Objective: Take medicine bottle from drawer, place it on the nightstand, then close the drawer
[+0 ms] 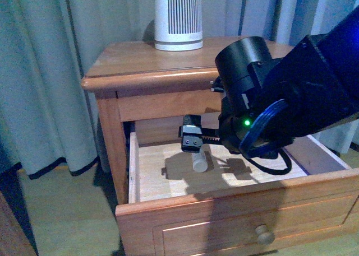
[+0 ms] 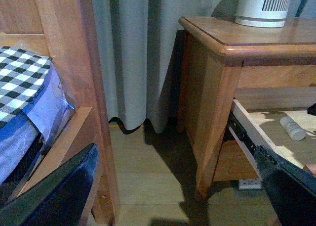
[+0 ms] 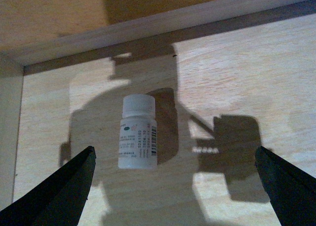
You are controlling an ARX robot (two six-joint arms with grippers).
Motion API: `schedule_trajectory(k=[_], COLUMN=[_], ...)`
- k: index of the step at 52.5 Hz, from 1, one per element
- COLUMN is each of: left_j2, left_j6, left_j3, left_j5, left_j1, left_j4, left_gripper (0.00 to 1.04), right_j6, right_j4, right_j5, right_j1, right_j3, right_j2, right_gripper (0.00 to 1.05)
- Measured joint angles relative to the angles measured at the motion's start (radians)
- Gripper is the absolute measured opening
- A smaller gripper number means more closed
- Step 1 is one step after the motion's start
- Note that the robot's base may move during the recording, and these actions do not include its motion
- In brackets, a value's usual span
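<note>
Right pincer [image 3: 175,156] spread over one medicine bottle [image 3: 138,137], left pincer [image 2: 177,152] spread, one drawer [image 1: 168,214] out

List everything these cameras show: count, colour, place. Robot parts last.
medicine bottle: one, white with a printed label, lying on the drawer floor
drawer: one, honey-brown front, pale inside, pulled open
nightstand: one, honey-brown, in front of the curtains
slatted device: one, white with grey slats, on the nightstand top
curtains: pale grey folds, behind the nightstand
bed frame: one, brown wood, across a strip of floor from the nightstand
checked bedding: one, black and white, on the bed
floor: pale wood
right gripper: one, black, inside the drawer, jaws open either side of the bottle, not touching
left gripper: one, black, jaws open, facing the gap between bed frame and nightstand
</note>
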Motion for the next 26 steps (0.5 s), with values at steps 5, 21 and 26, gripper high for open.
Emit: schedule_trajectory(k=[5, 21, 26], left_j2=[0.0, 0.0, 0.0], left_j6=[0.0, 0.0, 0.0], left_j3=[0.0, 0.0, 0.0], left_j5=[0.0, 0.0, 0.0], left_j1=[0.0, 0.0, 0.0], left_j4=[0.0, 0.0, 0.0], left_gripper=[0.98, 0.98, 0.98], right_j6=[-0.004, -0.012, 0.002], right_j4=[-0.03, -0.1, -0.122], right_j5=[0.006, 0.033, 0.056], right_j1=[0.006, 0.029, 0.041], right_j3=[0.095, 0.243, 0.272], right_j2=[0.09, 0.218, 0.24], right_gripper=[0.98, 0.98, 0.89])
